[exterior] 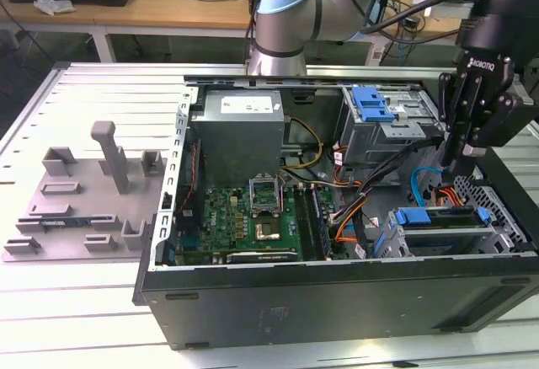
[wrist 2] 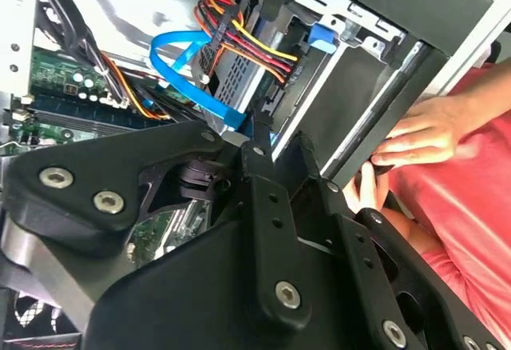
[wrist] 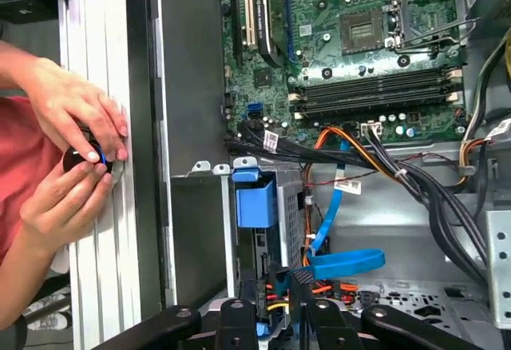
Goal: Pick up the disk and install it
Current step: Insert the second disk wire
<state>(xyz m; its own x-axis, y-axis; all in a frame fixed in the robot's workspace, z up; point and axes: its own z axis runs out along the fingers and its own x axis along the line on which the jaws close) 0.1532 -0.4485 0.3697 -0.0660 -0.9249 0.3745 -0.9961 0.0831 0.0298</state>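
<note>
One step looks nearly done: the disk (exterior: 442, 221) sits in its bay, the narrow, empty pincer (exterior: 461, 167) just above its cabled end.

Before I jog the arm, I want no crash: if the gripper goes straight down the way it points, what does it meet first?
Probably the disk in its blue bracket, seated in the case's bay right below the gripper; the red and blue cables beside it may brush first, since depth is unclear.

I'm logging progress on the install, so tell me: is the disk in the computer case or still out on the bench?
In the case: the disk with its blue bracket sits in the drive cage, below the claw.
</note>
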